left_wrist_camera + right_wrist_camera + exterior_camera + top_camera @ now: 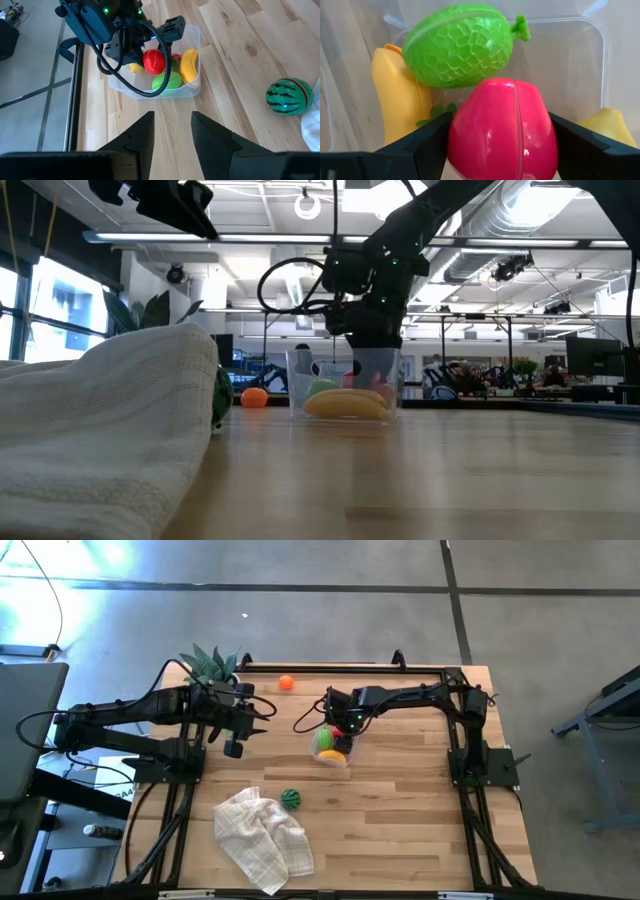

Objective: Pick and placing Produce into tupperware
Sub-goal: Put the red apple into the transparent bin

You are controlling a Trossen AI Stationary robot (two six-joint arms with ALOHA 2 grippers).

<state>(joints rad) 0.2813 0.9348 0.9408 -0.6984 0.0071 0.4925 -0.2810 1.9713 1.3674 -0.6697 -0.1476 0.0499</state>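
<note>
The right end effector (337, 736) hangs over the clear tub (192, 90) near the middle of the table (420, 820), its fingers clamped on a red fruit (502, 132) held just above the tub's contents. Directly below it lie a bumpy green fruit (457, 45), a banana (189, 65) and another yellow piece at the tub's edge. The left end effector (172, 135) waits to the tub's other side, fingers apart and holding nothing, aimed toward the tub. A striped melon (291, 799) rests on the table well apart from the right end effector, beside a checked cloth (262, 838); an orange ball (286, 683) sits on the far side of the tub, near a spiky plant (210, 664). The fruits look like hollow, hard, glossy plastic: probably light, stiff and slippery, likely to roll, so the round ones seem best taken across the widest part. The right wrist view alone shows the fingers pressed against the red fruit's sides and its seam. The left wrist view shows the tub's full contents from outside. The low view shows the tub sitting flat with the banana against its near wall, but the cloth hides most of the melon there.
</note>
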